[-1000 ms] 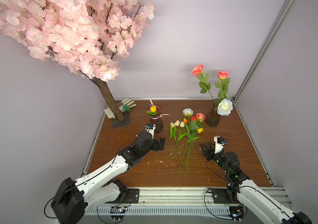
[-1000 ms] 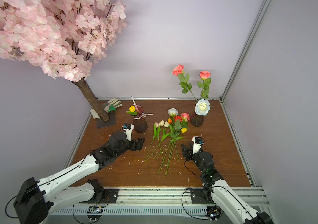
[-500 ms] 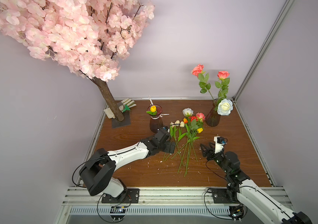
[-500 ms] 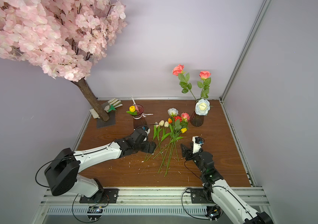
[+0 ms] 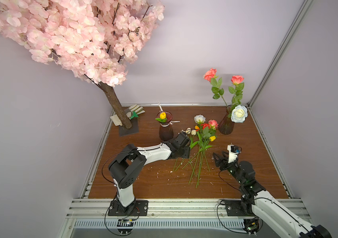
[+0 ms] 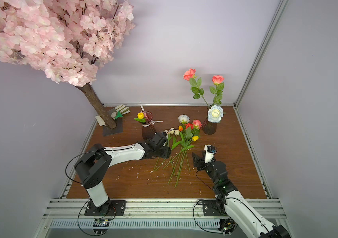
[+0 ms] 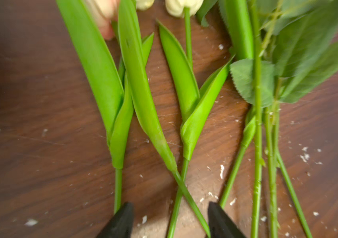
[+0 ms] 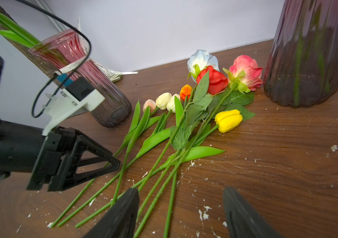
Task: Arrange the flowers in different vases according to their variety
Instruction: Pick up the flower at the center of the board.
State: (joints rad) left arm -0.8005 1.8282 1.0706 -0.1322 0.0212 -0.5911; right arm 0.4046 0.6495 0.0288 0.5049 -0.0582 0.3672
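Loose flowers [image 5: 202, 134] lie in a fan mid-table: cream tulips [image 8: 164, 101], an orange tulip [image 8: 185, 91], a yellow tulip [image 8: 228, 119], and red [image 8: 213, 80], white and pink roses. The ribboned vase [image 5: 165, 131] holds one yellow tulip [image 5: 162, 115]. The plain vase [image 5: 225, 125] holds two coral roses and a white rose [image 5: 239, 114]. My left gripper [image 7: 170, 216] is low over the tulip stems, jaws apart, with two crossed stems between them, not pinched. My right gripper [image 8: 181, 206] hovers open over bare table to the right of the stems.
A pink blossom tree [image 5: 114, 107] on a dark base stands at the back left, with work gloves [image 5: 135, 110] behind it. White crumbs litter the wooden table [image 5: 143, 185]. Walls close in the left, back and right; a metal rail [image 5: 184, 204] runs along the front.
My left arm has swung right from beside the ribboned vase onto the tulip stems, and its jaws have narrowed around them. The right arm has hardly moved.
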